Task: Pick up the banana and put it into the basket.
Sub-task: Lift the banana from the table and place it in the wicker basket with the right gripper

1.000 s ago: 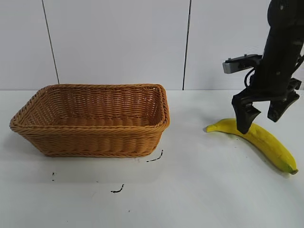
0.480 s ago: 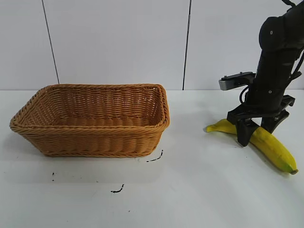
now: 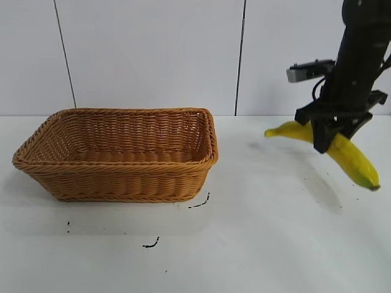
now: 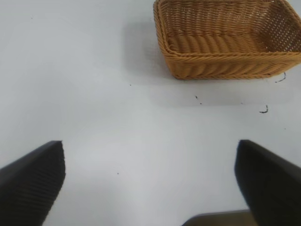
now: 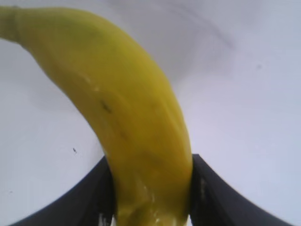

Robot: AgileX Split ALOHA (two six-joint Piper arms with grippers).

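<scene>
banana (image 3: 348, 160): off the table, clamped near its middle by the right gripper (image 3: 333, 141); stem end points toward 9 o'clock, green tip hangs low toward 4 o'clock; its shadow lies on the table (image 3: 256, 244) underneath, clear gap between the two
right gripper: fingers pinched on the banana from both sides, pointing steeply down; right wrist view shows the dark fingers (image 5: 203, 188) hugging the banana (image 5: 136, 127), table far behind
basket (image 3: 116, 183): at 9 o'clock from the banana, well apart, sits flat on the table, nothing visible inside
left gripper (image 4: 150, 181): fingers spread wide, holding nothing, hovers over bare table; basket (image 4: 225, 70) lies off toward its 1 o'clock, well apart; arm not seen in exterior view, looks parked
done: grasp made, banana lifted clear
left: carry it across toward 9 o'clock over the basket rim, lower, let go
progress: roughly a third to half by my read, pick finished, place not started
risk: long banana held off-centre, low tip could clip the near rim if carried too low
</scene>
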